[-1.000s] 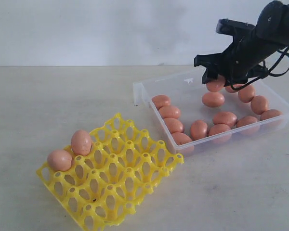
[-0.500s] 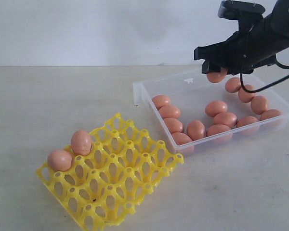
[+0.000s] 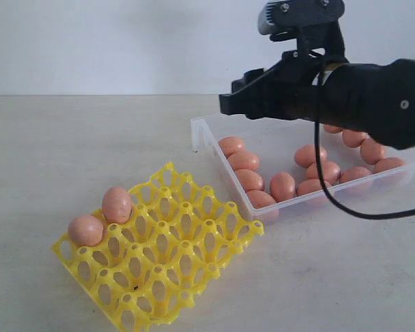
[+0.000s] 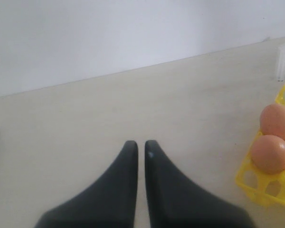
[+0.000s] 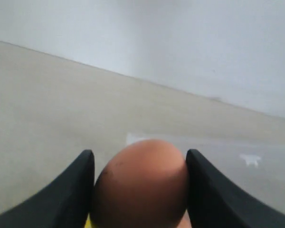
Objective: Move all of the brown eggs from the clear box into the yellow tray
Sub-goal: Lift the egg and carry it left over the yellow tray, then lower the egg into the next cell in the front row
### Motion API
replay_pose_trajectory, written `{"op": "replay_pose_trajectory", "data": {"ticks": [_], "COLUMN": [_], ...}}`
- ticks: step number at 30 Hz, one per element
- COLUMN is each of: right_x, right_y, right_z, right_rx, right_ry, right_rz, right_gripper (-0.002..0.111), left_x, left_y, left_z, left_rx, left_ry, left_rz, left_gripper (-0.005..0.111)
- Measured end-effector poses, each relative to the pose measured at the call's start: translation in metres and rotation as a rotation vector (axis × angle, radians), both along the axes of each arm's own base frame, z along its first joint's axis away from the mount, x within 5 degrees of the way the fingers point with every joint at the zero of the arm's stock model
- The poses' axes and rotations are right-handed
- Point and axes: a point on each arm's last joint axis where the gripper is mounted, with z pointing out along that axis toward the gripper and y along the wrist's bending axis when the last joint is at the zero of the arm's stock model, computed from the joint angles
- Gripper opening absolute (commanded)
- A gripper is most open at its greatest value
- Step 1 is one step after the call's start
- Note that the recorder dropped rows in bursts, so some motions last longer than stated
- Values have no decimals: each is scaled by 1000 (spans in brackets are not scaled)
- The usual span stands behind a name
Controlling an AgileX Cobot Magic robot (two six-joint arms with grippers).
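Observation:
My right gripper [image 3: 229, 104] hangs above the left end of the clear box [image 3: 200, 133]. In the right wrist view it [image 5: 140, 153] is shut on one brown egg [image 5: 141, 190], which the fingers hide in the exterior view. Several brown eggs [image 3: 243, 160] lie in the box. The yellow tray [image 3: 194, 236] sits at the front left with two eggs [image 3: 116, 205] [image 3: 86, 229] in its far-left cups. My left gripper [image 4: 140, 143] is shut and empty over bare table, with the tray's corner [image 4: 261, 187] and those two eggs [image 4: 271, 153] beside it.
A pale wall stands behind the beige table [image 3: 69, 145]. A black cable [image 3: 346, 207] loops down from the right arm over the box's front wall. The box's near left corner [image 3: 197, 135] faces the tray.
The right gripper has lifted the egg out of the back of the box and swung left with it, now above the box's left end. The eggs in the tray have not moved.

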Motion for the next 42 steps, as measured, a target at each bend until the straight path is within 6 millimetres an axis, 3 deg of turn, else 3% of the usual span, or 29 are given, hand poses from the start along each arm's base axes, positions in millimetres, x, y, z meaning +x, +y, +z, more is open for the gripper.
{"op": "replay_pose_trajectory", "data": {"ticks": [6,11,17,22,26,33,38,42], "right_x": [-19,-33,-40,-44,-32,-1,16,38], "right_y": [43,65,88,104,92,59,70,86], "right_z": [14,19,9,-5,-21,-49,-58,-64], "right_rx": [85,284,412,519,622,626,482,337], "right_ry": [-146,-102,-47,13,95,151,167,177], "right_rz": [101,125,277,539,634,597,660,596], "right_gripper": [0,0,0,0,0,0,0,0], "left_x": [0,0,0,0,0,0,0,0], "left_y": [0,0,0,0,0,0,0,0], "left_z": [0,0,0,0,0,0,0,0], "left_rx": [0,0,0,0,0,0,0,0], "left_ry": [0,0,0,0,0,0,0,0], "left_rz": [0,0,0,0,0,0,0,0], "left_gripper": [4,4,4,4,4,4,4,4]}}
